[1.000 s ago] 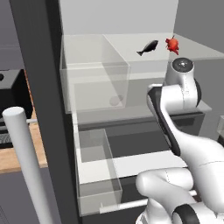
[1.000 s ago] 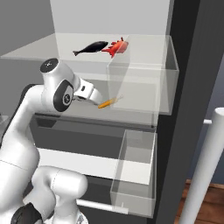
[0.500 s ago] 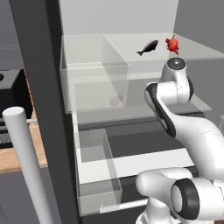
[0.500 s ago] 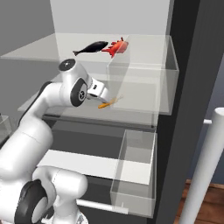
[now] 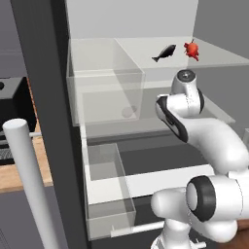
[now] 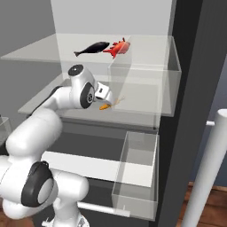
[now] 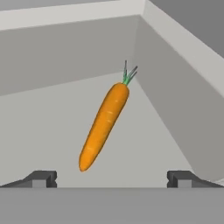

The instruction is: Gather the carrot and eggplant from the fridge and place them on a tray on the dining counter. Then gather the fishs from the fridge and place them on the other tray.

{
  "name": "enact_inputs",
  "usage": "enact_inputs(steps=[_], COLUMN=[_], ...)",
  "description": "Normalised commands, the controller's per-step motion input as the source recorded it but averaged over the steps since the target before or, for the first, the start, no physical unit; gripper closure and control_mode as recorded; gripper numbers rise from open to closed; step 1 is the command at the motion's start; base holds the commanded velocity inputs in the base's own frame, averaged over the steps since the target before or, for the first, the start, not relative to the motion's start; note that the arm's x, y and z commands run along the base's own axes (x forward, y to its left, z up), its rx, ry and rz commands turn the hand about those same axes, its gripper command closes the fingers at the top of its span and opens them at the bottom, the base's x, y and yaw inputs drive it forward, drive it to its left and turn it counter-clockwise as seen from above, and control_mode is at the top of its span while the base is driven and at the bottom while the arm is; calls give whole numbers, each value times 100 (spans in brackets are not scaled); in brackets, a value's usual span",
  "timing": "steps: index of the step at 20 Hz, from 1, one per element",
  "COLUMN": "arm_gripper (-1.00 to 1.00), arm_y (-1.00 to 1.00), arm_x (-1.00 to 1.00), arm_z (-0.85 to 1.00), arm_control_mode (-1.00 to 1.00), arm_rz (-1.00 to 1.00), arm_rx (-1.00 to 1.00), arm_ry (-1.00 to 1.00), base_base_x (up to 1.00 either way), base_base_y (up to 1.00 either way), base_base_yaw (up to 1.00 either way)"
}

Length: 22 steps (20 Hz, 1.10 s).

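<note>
Pale grey fridge [image 6: 195, 66] walls and clear shelves are surrounding the arm, with the dark door edge standing at the right of the right base view and a pale bar handle [image 6: 206, 170] rising beside it. On the top glass shelf [image 6: 40, 49] a black fish [image 6: 92, 48] and a red fish [image 6: 119, 47] are lying side by side, nearly touching. One shelf lower, the gripper [image 7: 112, 178] is reaching into the fridge with its jaws standing wide apart and nothing between them. Just ahead of the fingertips [image 7: 41, 178] the carrot [image 7: 105, 124] is lying on the light shelf floor, its narrow tip pointing toward the hand and its green top toward the back corner; it is apart from both fingers. From the right base camera the carrot [image 6: 105, 106] is peeking out just past the hand, beside a clear bin [image 6: 146, 84]. Lower down, a clear bin [image 6: 137, 173] is fixed to the inside of the open door.
</note>
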Motion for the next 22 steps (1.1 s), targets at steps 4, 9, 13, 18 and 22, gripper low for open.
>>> enact_inputs(steps=[4, 9, 13, 18, 22], arm_gripper=[-100, -100, -100, -100, -100], arm_y=[-8, -15, -15, -5, 0], arm_x=[41, 35, 34, 40, 40], arm_z=[-24, -14, -11, -14, -15], arm_control_mode=[-100, -100, -100, -100, -100], arm_rz=[0, 1, 1, 0, 0], arm_rx=[0, 1, 2, 2, 1], arm_ry=[0, 1, 2, 1, 1], base_base_x=[0, 0, 0, 0, 0], base_base_y=[0, 0, 0, 0, 0], base_base_yaw=[0, 0, 0, 0, 0])
